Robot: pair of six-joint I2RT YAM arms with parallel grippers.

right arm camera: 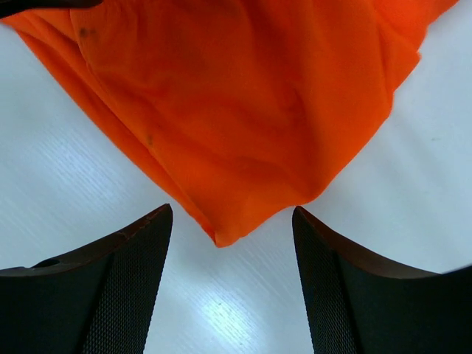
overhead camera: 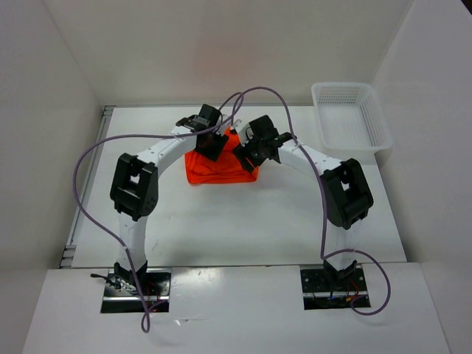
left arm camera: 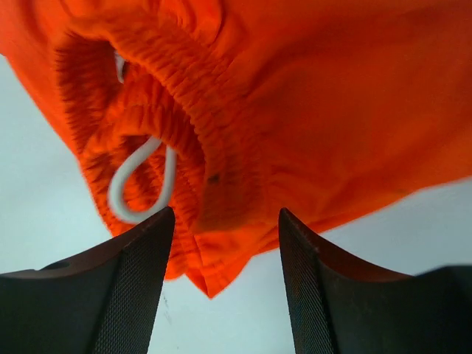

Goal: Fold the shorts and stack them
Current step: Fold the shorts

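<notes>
K: White table [overhead camera: 221,228], shorts [overhead camera: 217,168] bunched mid-table toward the far edge, waistband and drawstring [left arm camera: 140,177] exposed. Folded?
M: Partly at best, lumpy. Both spread and holding nothing: left gripper [left arm camera: 225,221] over the waistband end, right gripper [right arm camera: 232,217] over a fabric corner. Fold unfinished, stacking not done. basket [overhead camera: 372,129] sits at the far-right corner.

Left arm [overhead camera: 134,188] and right arm [overhead camera: 345,193] arched inward, left hand [overhead camera: 214,145] and right hand [overhead camera: 248,156] close together, jaws apart
</notes>
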